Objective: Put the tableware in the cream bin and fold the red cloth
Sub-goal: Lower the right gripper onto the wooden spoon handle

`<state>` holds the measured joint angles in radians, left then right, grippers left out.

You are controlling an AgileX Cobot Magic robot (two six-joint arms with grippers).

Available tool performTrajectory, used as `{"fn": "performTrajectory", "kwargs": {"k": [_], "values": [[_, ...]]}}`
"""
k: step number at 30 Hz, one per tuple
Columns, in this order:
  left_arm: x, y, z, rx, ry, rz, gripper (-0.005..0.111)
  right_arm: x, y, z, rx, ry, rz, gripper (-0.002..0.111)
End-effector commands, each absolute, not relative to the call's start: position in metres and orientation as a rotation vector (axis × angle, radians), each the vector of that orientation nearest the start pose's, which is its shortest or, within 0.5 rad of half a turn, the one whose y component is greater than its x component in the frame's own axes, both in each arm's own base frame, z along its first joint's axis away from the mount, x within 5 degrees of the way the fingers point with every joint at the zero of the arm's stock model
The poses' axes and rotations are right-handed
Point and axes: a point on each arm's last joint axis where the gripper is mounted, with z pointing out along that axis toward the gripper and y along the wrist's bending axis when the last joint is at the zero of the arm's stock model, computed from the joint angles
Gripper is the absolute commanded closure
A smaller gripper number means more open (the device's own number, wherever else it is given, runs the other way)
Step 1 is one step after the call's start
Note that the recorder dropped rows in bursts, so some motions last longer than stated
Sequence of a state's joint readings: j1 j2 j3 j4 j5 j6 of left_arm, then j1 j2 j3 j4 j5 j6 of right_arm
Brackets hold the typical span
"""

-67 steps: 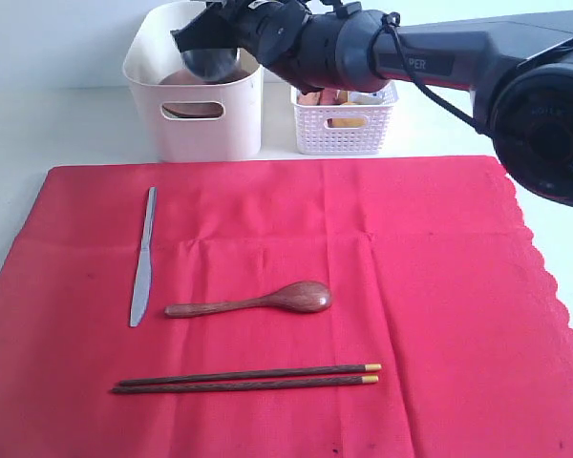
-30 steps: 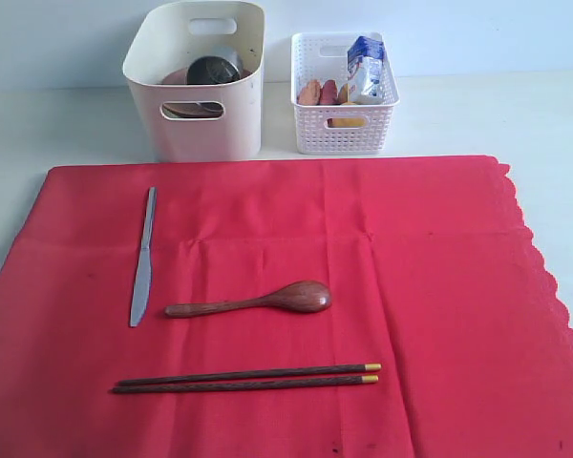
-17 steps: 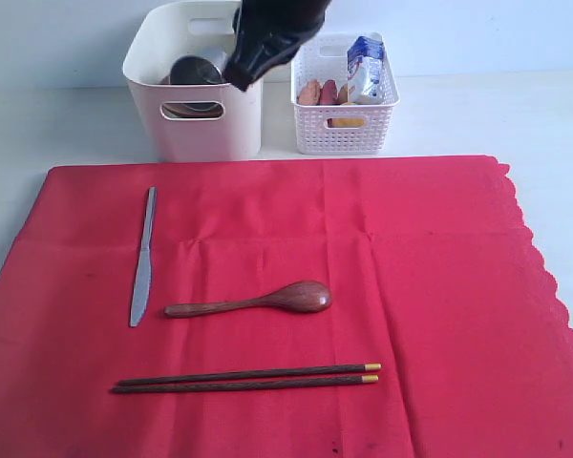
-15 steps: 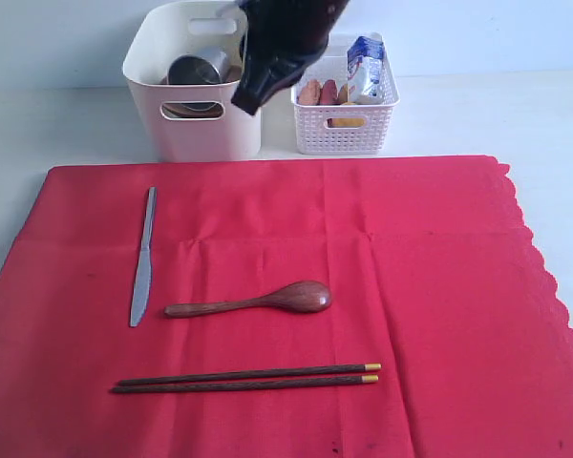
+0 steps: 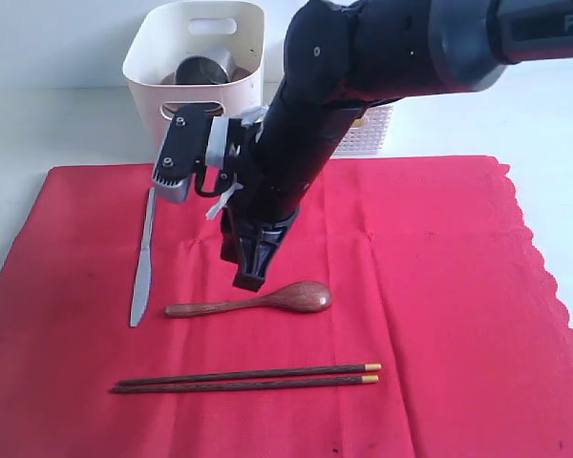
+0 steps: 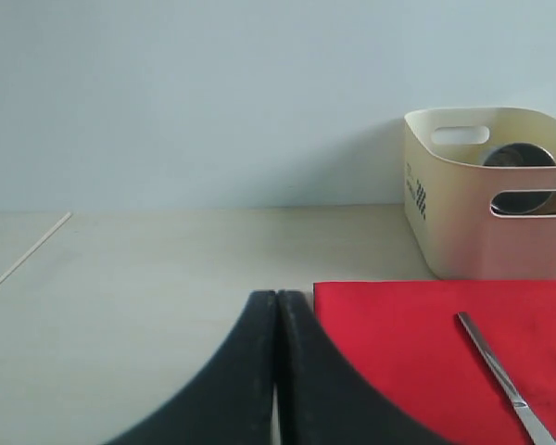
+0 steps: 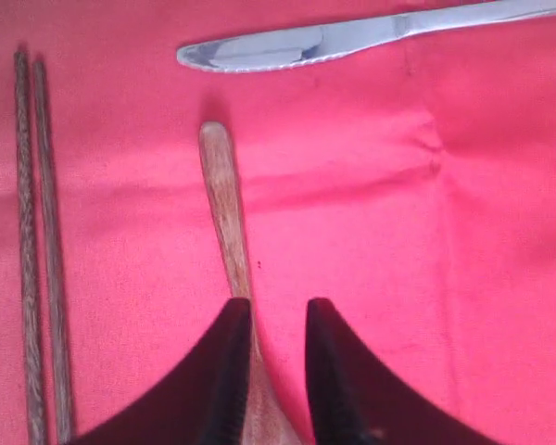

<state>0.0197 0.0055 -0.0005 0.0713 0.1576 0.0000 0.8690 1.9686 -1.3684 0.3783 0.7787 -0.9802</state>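
The right pincer [image 7: 276, 313] hangs tip-down just over the brown wooden spoon [image 5: 279, 301]. Its jaws are narrowly apart, empty, and still above the handle. The spoon lies flat on the red cloth [image 5: 439, 286], between the silver table knife [image 5: 143, 267] by the left edge and the dark chopsticks [image 5: 248, 378] toward the near edge. The handle sits nearer one finger, so centre it before pinching. The left pincer [image 6: 276, 371], closed and empty, hovers off the cloth's left edge.

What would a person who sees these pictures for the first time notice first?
A big dark arm dominates the exterior view; its right pincer points down, jaws slightly apart, just above the wooden spoon. Below, the bright red cloth fills most of the view, with the cream bin beyond its far edge.
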Motion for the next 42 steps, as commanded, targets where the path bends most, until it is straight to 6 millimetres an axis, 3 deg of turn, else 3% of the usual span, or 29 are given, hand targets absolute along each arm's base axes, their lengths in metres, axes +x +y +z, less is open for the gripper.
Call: {"fn": "performTrajectory", "kwargs": {"k": [1,4,16,32,35,42], "values": [[0.056,0.002,0.199,0.033,1.638,0.082,0.107,0.242,0.324,0.159,-2.089,1.963,0.386,0.063],[0.056,0.002,0.199,0.033,1.638,0.082,0.107,0.242,0.323,0.157,-2.119,1.957,0.38,0.057],[0.056,0.002,0.199,0.033,1.638,0.082,0.107,0.236,0.317,0.15,-2.234,1.975,0.389,0.057],[0.056,0.002,0.199,0.033,1.638,0.082,0.107,0.236,0.325,0.111,-2.404,1.837,0.204,0.057],[0.056,0.002,0.199,0.033,1.638,0.082,0.107,0.237,0.324,0.111,-2.409,1.833,0.188,0.066],[0.056,0.002,0.199,0.033,1.638,0.082,0.107,0.237,0.325,0.111,-2.405,1.824,0.183,0.105]]}}
